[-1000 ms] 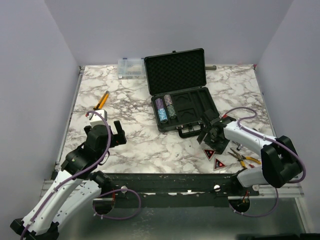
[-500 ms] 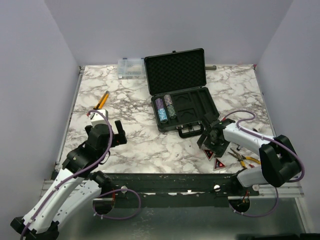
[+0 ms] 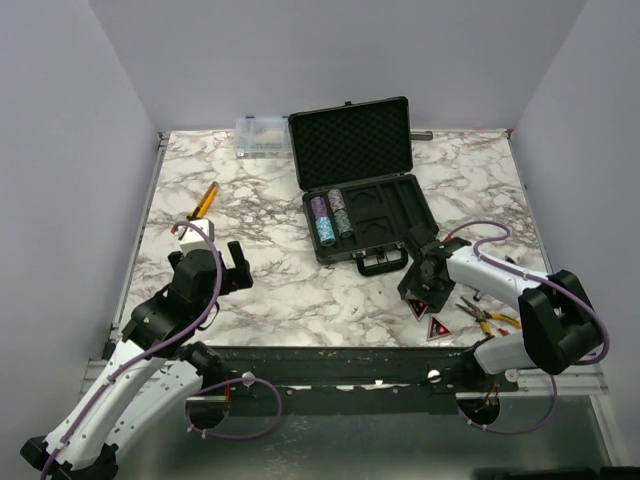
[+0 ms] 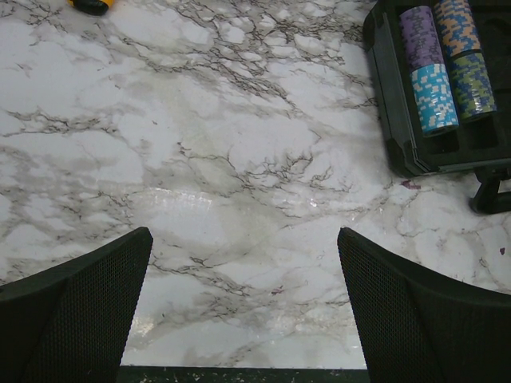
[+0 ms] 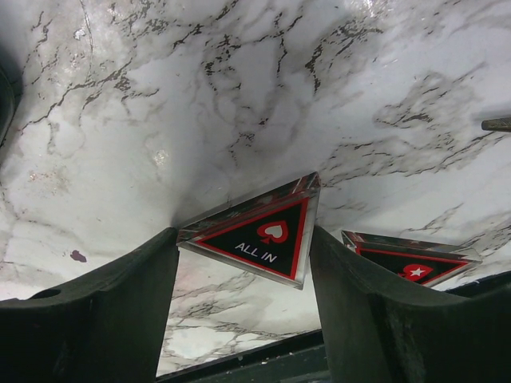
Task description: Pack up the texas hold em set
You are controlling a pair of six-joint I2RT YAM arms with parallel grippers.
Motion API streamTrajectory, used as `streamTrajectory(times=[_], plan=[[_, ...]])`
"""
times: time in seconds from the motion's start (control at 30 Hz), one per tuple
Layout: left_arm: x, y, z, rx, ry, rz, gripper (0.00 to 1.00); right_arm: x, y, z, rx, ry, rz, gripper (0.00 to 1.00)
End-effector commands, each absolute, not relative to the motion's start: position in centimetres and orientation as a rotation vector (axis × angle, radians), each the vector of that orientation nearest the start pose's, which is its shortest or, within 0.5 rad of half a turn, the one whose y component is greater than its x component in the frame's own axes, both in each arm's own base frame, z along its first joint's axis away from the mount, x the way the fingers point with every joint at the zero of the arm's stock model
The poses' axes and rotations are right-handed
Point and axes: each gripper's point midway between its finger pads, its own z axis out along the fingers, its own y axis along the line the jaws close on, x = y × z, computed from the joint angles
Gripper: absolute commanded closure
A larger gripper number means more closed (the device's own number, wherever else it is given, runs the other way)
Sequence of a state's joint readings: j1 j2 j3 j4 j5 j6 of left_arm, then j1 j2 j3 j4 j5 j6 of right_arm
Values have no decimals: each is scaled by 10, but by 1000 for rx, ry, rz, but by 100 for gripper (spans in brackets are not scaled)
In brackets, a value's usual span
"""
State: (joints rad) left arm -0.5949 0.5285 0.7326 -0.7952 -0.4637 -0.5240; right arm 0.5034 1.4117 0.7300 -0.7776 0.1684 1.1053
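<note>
At the right front of the worktop (image 3: 270, 195), right claw (image 5: 243, 231) is down over the "ALL IN" triangle (image 5: 263, 235). Fingers (image 5: 104, 311) sit on both sides of it, one at its left corner, the other against its right edge. Reads as still closing on the triangle, about two-thirds open. Triangle looks slightly tipped on the marble, can't tell if it's clear of the surface.

Second red-black triangle (image 5: 411, 267) lies flat just to the right of it, outside the fingers, near the front edge. Pliers (image 3: 487, 318) are right of that, near the right arm.

Left claw (image 4: 243, 233) is spread fully, nothing between the fingers, hanging over bare marble at front left.

Black briefcase (image 3: 350, 145) sits mid-back of the worktop, lid up, foam lining showing, handle toward the arms. Chip stacks (image 3: 331, 217) lie on their sides in the left slots of the tray: purple and light blue in one row, darker mixed ones beside them. Other slots show bare.

Orange-handled tool (image 3: 205, 200) is at mid left, clear organiser box (image 3: 262, 135) at the back just left of the lid.
</note>
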Motion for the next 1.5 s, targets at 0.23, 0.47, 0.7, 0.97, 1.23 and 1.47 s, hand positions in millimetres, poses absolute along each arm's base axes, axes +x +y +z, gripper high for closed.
streamTrajectory(times=[0.23, 0.47, 0.7, 0.97, 1.23, 1.47], plan=[[198, -58, 191, -214, 2079, -160, 2, 184, 112, 2, 883, 2817, -33, 37], [197, -57, 192, -217, 2073, -168, 2, 199, 116, 15, 856, 2769, 5, 46], [197, -58, 192, -215, 2074, -169, 2, 216, 117, 39, 847, 2691, 34, 48], [197, -57, 192, -216, 2071, -168, 2, 230, 113, 73, 826, 2617, 30, 48], [197, -58, 192, -210, 2073, -171, 2, 258, 114, 124, 797, 2498, 56, 50], [197, -58, 192, -211, 2073, -170, 2, 306, 126, 176, 702, 2384, 93, 50]])
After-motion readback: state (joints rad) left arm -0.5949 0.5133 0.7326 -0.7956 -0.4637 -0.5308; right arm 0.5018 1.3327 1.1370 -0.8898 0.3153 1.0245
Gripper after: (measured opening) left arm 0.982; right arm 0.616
